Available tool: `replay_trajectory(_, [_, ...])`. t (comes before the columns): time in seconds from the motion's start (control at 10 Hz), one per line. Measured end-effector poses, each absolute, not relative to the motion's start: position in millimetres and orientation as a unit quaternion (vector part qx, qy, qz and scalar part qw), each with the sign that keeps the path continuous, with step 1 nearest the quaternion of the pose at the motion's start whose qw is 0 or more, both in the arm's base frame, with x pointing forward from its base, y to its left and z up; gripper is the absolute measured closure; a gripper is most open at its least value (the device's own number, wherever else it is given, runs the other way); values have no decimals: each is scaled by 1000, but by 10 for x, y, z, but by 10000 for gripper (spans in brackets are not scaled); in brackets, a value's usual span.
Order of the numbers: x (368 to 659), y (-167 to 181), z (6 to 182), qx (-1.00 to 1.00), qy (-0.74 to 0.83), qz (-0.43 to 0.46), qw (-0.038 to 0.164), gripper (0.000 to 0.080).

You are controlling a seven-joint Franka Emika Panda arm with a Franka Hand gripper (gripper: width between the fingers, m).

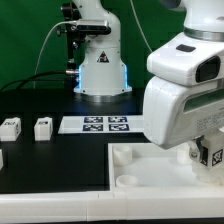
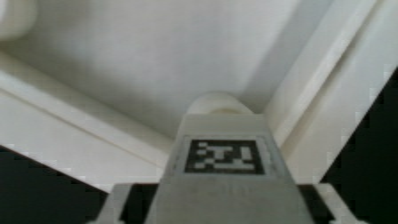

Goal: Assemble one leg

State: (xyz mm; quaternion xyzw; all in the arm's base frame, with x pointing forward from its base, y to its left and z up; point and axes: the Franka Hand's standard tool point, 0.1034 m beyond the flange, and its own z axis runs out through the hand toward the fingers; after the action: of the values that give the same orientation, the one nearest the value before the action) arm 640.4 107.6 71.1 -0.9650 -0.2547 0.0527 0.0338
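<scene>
My gripper [image 1: 206,150] is shut on a leg [image 1: 213,155], a small white post with a black-and-white tag, at the exterior view's right. It holds the leg standing in the large white tray-like piece [image 1: 150,168], near that piece's right part. In the wrist view the leg [image 2: 226,150] sits between my fingers [image 2: 128,203], tag facing the camera. Its tip points into a corner of the tray-like piece [image 2: 160,60], bounded by raised rims.
Two more legs [image 1: 10,127] [image 1: 42,127] stand on the black table at the exterior view's left, and part of another shows at the left edge [image 1: 1,158]. The marker board [image 1: 105,124] lies behind the tray-like piece. The arm's base [image 1: 100,65] stands at the back.
</scene>
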Motion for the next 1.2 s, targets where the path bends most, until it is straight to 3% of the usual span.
replay_trajectory(0.3, [6404, 1075, 711, -971, -231, 53, 33, 508])
replay_trajectory(1.2, [6356, 1168, 680, -938, 341, 60, 1, 506])
